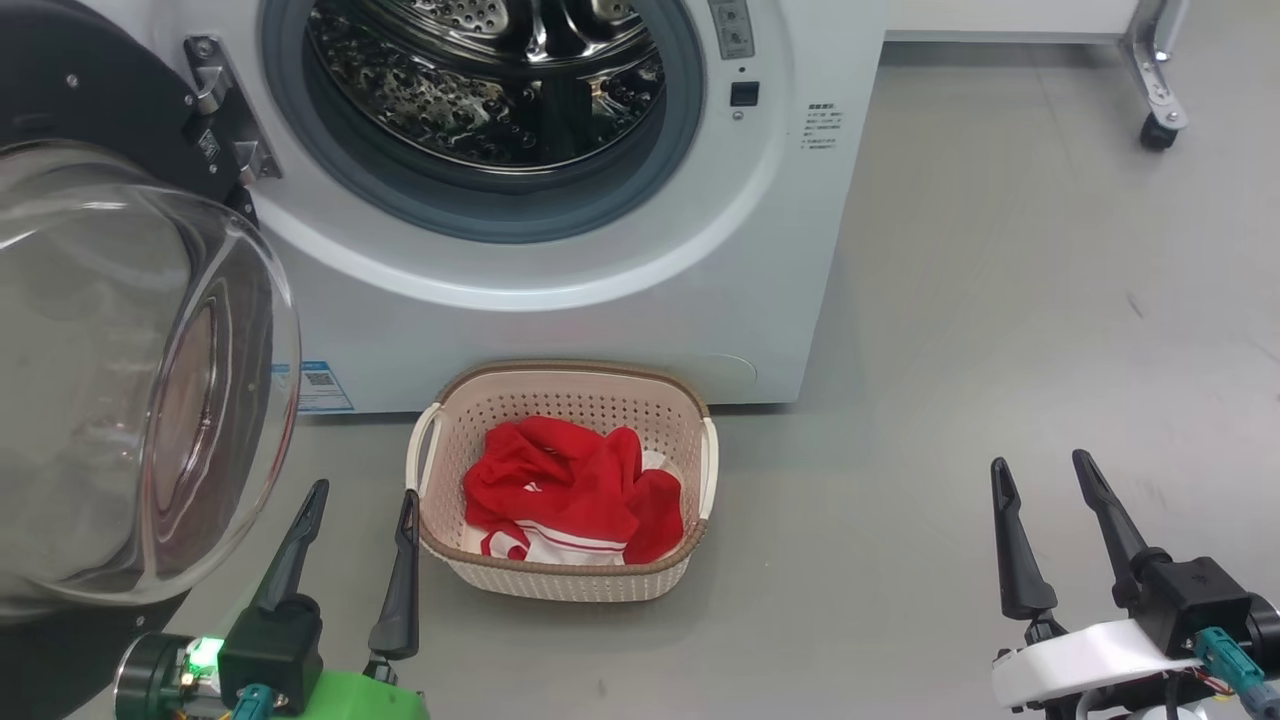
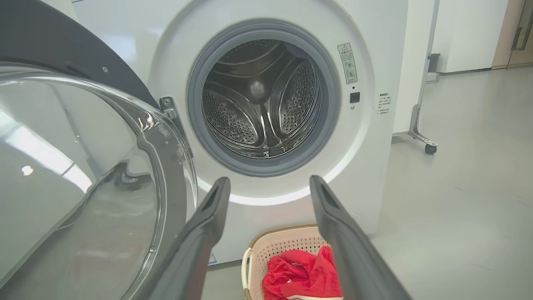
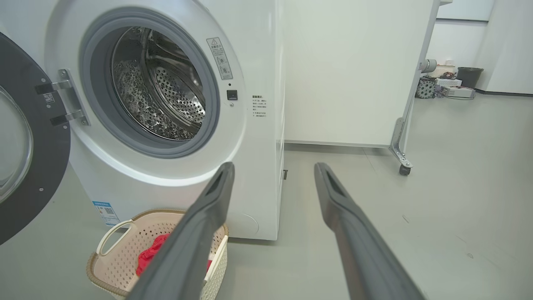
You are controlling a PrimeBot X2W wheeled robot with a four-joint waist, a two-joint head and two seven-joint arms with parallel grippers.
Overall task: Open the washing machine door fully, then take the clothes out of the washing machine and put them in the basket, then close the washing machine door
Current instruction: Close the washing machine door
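Red striped clothes in cream perforated plastic basket, 6 o'clock of white washing machine; black-rimmed glass door open, 9 o'clock; left gripper, right gripper spread, empty.

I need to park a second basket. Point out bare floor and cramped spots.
Bare grey floor runs right of the washing machine and basket, out to the caster leg. Crowded: left of the basket, where the open door hangs beside the left gripper.

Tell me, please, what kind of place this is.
Probably a lab or test room, not a home: the washing machine stands on a plain grey floor, next to a white partition on a castor wheel, with equipment and a bin along the far wall.
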